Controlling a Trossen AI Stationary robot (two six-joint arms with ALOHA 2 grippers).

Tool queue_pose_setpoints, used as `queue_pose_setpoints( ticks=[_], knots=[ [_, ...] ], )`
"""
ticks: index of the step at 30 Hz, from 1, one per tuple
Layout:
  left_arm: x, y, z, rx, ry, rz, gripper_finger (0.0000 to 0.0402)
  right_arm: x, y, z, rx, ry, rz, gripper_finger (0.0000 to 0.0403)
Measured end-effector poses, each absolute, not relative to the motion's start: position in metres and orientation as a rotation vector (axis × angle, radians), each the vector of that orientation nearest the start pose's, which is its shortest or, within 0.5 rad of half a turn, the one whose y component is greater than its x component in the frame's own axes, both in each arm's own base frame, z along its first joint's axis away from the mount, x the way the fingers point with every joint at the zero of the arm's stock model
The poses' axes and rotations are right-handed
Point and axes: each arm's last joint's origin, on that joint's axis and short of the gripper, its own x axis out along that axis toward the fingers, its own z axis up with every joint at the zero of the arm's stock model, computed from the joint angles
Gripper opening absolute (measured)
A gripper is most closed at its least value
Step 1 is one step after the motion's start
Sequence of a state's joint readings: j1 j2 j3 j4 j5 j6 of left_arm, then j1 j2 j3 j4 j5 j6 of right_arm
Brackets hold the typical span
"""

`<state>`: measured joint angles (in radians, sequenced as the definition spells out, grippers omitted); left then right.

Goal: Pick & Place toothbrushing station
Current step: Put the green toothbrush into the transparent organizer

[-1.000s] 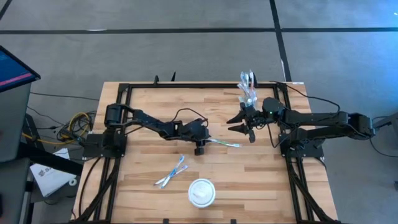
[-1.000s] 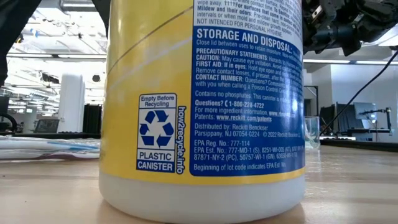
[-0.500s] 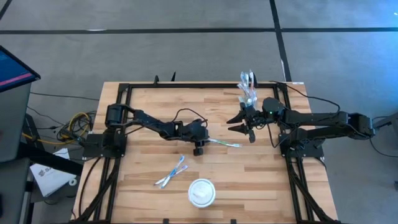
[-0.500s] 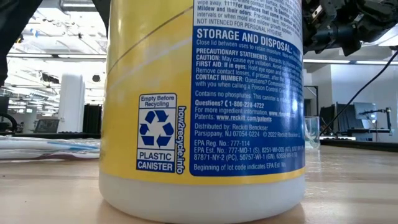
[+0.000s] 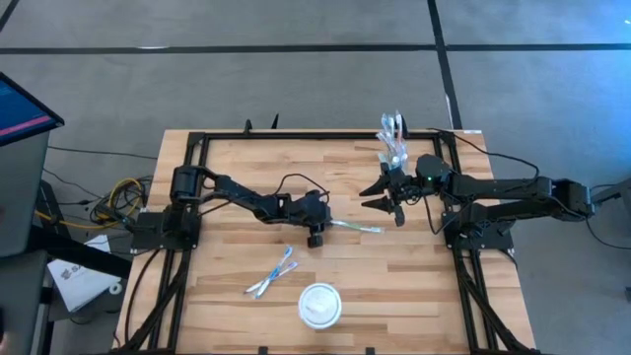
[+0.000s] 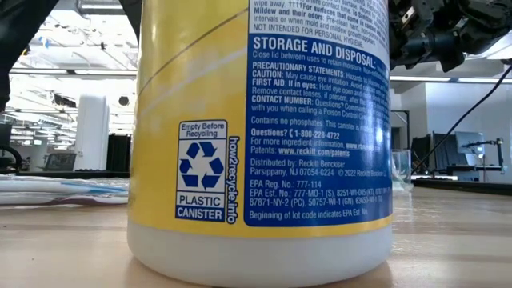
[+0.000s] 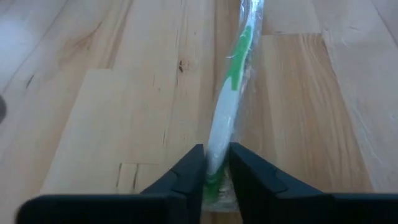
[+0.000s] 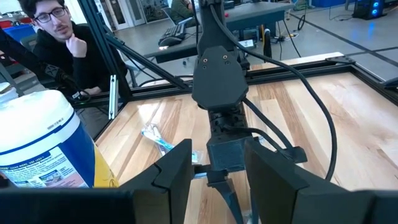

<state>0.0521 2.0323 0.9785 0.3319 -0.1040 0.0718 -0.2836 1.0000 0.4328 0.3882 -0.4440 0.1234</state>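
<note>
At frame centre, the left gripper [image 7: 216,167] pinches the green toothbrush [image 7: 231,93], apparently flat on the table [image 5: 237,177]; right of centre, the right gripper [image 5: 386,202] is spread, empty.

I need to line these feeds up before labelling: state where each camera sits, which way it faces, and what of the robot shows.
High view: above the table, looking straight down; both arms show, left gripper at the green toothbrush, right gripper open.
Low view: at table height, looking level; a yellow canister blocks most of it.
Left wrist view: looks past its fingers, closing around the green toothbrush.
Right wrist view: looks across the table at the left arm.
Shared: high and left wrist views both show that toothbrush.
</note>
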Motion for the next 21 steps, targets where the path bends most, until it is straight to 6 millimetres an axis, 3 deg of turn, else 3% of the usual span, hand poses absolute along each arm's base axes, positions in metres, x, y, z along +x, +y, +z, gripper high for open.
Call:
queue_pose_setpoints(
  ticks=[5, 13, 21],
  knots=[
    [0.382, 0.021, 0.093, 0.094, 0.73, 0.128, 0.0014, 0.204, -0.046, 0.228, 0.187, 0.18, 0.149, 0.0138],
    [0.379, 0.018, 0.101, 0.093, 0.727, 0.192, 0.0008, 0.204, -0.046, 0.227, 0.19, 0.189, 0.149, 0.0138],
    [0.379, 0.018, 0.134, 0.033, 0.614, 0.267, 0.0008, 0.204, -0.046, 0.227, 0.189, 0.187, 0.149, 0.0138]
  ],
)
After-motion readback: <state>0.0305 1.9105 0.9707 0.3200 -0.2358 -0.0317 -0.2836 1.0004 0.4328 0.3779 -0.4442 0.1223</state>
